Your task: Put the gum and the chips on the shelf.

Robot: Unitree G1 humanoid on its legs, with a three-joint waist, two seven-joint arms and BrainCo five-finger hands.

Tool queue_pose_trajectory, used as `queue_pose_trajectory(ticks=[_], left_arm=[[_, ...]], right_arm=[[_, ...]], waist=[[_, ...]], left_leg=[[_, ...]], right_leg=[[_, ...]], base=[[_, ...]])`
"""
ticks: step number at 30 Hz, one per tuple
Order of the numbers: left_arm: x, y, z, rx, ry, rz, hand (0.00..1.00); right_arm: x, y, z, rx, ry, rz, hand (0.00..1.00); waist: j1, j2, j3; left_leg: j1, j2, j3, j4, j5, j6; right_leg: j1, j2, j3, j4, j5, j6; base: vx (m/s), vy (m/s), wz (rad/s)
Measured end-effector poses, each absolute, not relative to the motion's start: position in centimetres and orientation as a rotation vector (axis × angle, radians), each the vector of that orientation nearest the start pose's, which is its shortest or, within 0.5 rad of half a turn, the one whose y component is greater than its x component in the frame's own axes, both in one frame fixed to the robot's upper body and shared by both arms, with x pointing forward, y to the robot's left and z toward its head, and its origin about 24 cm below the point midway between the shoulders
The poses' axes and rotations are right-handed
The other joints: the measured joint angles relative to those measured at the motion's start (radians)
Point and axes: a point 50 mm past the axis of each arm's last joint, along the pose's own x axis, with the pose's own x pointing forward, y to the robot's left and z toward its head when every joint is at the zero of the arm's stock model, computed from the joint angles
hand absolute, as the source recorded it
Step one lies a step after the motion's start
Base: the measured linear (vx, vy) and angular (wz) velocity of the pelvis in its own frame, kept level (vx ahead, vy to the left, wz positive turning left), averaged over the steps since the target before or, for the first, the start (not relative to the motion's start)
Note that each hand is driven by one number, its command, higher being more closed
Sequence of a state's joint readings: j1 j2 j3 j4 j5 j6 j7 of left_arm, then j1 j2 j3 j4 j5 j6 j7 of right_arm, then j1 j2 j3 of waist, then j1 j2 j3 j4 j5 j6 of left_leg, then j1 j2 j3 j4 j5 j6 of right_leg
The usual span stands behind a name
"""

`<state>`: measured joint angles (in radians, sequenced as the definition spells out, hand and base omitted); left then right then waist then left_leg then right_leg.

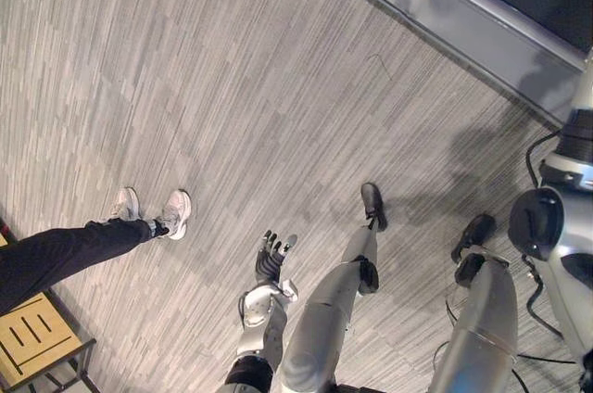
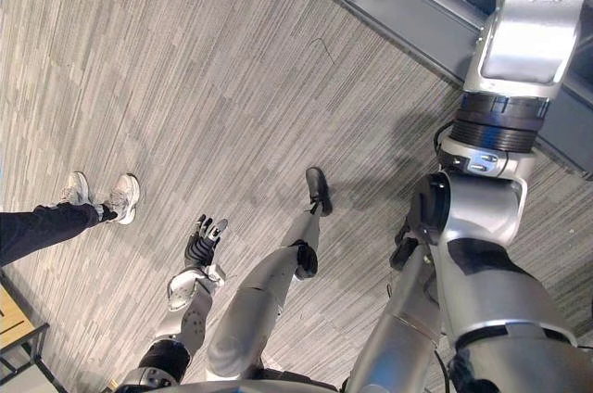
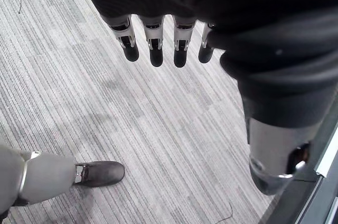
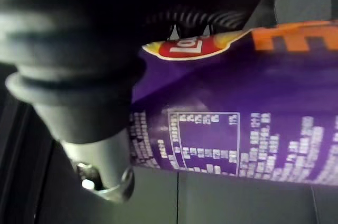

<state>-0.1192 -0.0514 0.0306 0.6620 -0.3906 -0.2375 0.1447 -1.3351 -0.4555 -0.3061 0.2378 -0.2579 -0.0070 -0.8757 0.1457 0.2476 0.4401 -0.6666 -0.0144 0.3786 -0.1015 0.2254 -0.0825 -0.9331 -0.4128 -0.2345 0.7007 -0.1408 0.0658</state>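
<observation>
A purple chips can with white print lies right against my right hand in the right wrist view. The hand's dark fingers curl over the can's top and the silver thumb sits beside its end. A grey surface lies behind the can. My right arm rises out of the top of the right eye view. My left hand hangs low over the carpet with straight fingers and holds nothing.
A person's dark trouser legs and white shoes stand on the striped grey carpet to my left. A yellow wooden stool sits at the lower left. A dark grey base panel runs along the floor at the upper right.
</observation>
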Motion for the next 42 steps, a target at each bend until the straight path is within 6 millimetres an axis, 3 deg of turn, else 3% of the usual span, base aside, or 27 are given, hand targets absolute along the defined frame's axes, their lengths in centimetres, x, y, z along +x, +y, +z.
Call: queue_pose_trajectory(ticks=[8, 9, 23, 28, 42], left_arm=[[24.2, 14.6, -6.1, -0.39, 0.348, 0.276, 0.0], [24.2, 14.6, -6.1, -0.389, 0.348, 0.276, 0.0], [24.1, 14.5, -6.4, -0.389, 0.361, 0.275, 0.0], [24.0, 14.4, -6.5, -0.386, 0.368, 0.271, 0.0], [23.5, 14.1, -7.3, -0.374, 0.415, 0.259, 0.0]], right_arm=[[27.1, -24.2, 42.9, 0.242, -1.248, -1.069, 1.0], [27.1, -24.2, 42.9, 0.247, -1.25, -1.067, 0.0], [27.0, -24.0, 42.9, 0.27, -1.267, -1.037, 0.0], [27.9, -23.4, 42.4, 0.272, -1.229, -1.01, 0.0], [32.2, -20.7, 35.1, 0.205, -0.994, -0.907, 0.0]], waist=[[0.003, 0.0, 0.0], [0.003, 0.0, 0.0], [0.003, 0.0, 0.0], [0.0, -0.004, -0.002], [-0.006, -0.012, -0.005]], left_leg=[[0.0, -0.001, 0.022, 0.0, 0.0, 0.001], [0.0, -0.001, 0.022, 0.0, 0.0, 0.001], [-0.004, -0.003, 0.037, 0.0, 0.0, 0.001], [0.002, 0.002, 0.045, 0.0, 0.008, 0.01], [0.053, 0.037, 0.071, 0.0, 0.006, 0.008]], right_leg=[[-0.01, 0.0, 0.012, 0.0, 0.0, 0.0], [-0.011, 0.0, 0.014, 0.0, 0.0, 0.0], [-0.022, 0.0, 0.024, -0.002, 0.0, 0.0], [-0.02, 0.009, 0.028, -0.007, 0.0, 0.0], [0.056, 0.058, 0.025, -0.095, 0.001, 0.001]], base=[[0.0, -0.005, -0.01], [0.0, 0.0, 0.0], [0.0, 0.0, 0.0], [-0.01, -0.021, -0.06], [-0.02, -0.015, -0.12]])
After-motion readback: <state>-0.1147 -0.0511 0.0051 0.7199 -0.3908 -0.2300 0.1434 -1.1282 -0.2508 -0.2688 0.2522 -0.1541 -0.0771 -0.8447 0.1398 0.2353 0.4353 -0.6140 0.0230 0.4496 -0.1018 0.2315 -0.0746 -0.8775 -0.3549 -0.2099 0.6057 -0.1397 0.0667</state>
